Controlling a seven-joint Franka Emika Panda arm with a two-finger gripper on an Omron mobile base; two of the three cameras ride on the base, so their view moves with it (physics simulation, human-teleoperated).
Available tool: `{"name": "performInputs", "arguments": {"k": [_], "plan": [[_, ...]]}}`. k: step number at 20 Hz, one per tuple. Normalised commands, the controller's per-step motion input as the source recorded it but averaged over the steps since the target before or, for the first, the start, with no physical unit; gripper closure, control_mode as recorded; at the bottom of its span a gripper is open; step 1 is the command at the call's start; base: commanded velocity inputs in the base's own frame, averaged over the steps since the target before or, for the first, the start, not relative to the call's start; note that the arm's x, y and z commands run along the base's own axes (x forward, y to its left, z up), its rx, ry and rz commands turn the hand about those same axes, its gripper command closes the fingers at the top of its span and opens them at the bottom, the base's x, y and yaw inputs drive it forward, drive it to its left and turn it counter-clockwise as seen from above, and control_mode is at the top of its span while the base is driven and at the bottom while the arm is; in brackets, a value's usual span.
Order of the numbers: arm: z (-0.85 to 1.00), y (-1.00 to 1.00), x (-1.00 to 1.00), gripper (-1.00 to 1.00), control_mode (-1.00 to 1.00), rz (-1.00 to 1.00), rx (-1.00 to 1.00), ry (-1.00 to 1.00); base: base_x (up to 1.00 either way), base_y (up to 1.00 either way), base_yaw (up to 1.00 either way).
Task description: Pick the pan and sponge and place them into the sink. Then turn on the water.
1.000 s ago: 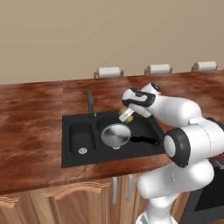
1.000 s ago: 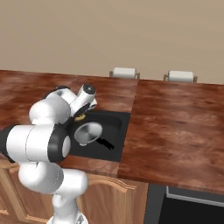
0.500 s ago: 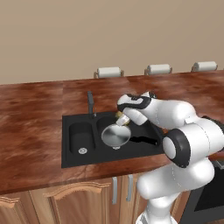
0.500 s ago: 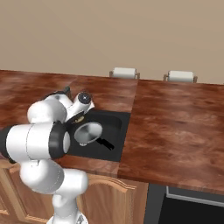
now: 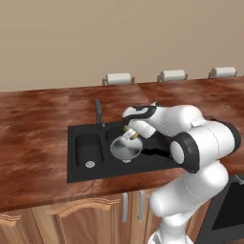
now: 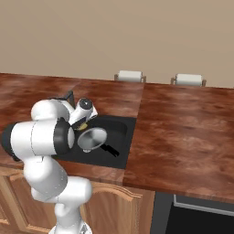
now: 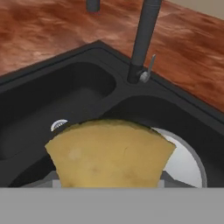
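Observation:
The silver pan (image 5: pixel 126 148) lies in the larger basin of the black sink (image 5: pixel 84 175), its black handle (image 6: pixel 110 150) pointing right. Just above the pan's rim, my gripper (image 5: pixel 129 135) is shut on the yellow sponge (image 5: pixel 133 135). The hand view has the sponge (image 7: pixel 109 155) large in the foreground, hiding the fingertips, with the pan (image 7: pixel 186 161) beneath it on the right. The dark faucet (image 7: pixel 143 40) stands behind, between the two basins. No water shows at the faucet (image 5: pixel 98 113). The small basin holds only its silver drain (image 5: pixel 89 164).
Brown wooden counter (image 5: pixel 33 143) surrounds the sink. Three white rolls (image 5: pixel 118 78) stand along the back wall. A dark appliance front (image 6: pixel 201 219) sits under the counter at the right. My arm's white links arch over the right part of the sink.
My gripper has carried the sponge slightly down and to the left, still just above the pan's rim. The pan has not moved.

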Motion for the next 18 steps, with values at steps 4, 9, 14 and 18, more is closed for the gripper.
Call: {"name": "performInputs", "arguments": {"k": [4, 9, 14, 18], "plan": [[-0.13, -0.02, 0.18, 1.0, -1.0, -0.01, -0.03, 0.05, 0.0, 0.0, 0.0], [-0.21, -0.01, 0.1, 1.0, -1.0, 0.0, -0.02, 0.03, 0.0, 0.0, 0.0], [-0.25, -0.06, 0.02, 1.0, -1.0, 0.0, -0.01, 0.01, 0.0, 0.0, 0.0], [-0.26, -0.07, 0.0, 1.0, -1.0, 0.0, 0.0, 0.0, 0.0, 0.0, 0.0]]}}
